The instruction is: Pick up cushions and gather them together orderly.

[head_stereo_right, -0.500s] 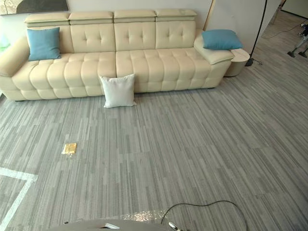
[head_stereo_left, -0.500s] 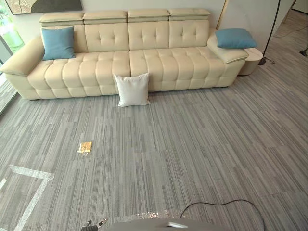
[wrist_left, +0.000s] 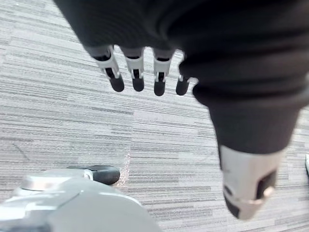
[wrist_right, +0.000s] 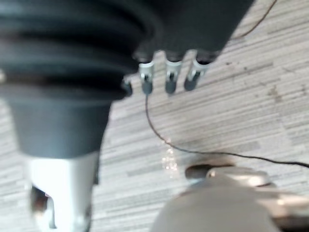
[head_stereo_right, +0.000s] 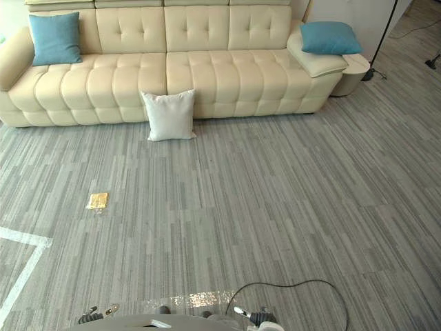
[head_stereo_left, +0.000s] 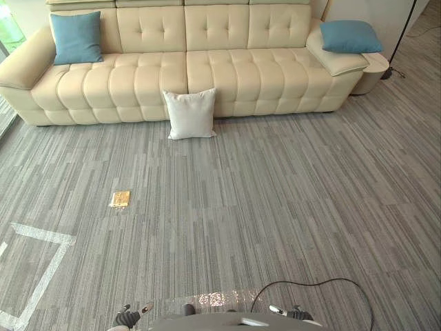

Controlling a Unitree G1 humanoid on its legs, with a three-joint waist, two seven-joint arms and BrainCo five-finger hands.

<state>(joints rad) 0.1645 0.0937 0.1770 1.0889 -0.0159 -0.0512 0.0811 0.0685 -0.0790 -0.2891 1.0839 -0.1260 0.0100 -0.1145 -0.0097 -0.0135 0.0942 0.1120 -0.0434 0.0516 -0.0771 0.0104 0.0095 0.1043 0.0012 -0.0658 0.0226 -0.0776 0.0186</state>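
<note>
A white cushion stands on the carpet, leaning against the front of the cream sofa. One blue cushion rests against the sofa's left back corner. A second blue cushion lies on the right armrest. My left hand hangs low over the carpet, far from the cushions, with straight fingers and nothing in it. My right hand hangs the same way on the other side, also holding nothing. Both hands peek in at the bottom edge of the eye views, the left hand and the right hand.
A small yellow flat object lies on the grey carpet at mid left. White tape lines mark the floor at the lower left. A round side table and a thin lamp pole stand right of the sofa.
The whole picture has shifted: the camera has moved, so the sofa and cushions sit higher in view. The cushions have not moved. More of both hands shows at the bottom edge.
</note>
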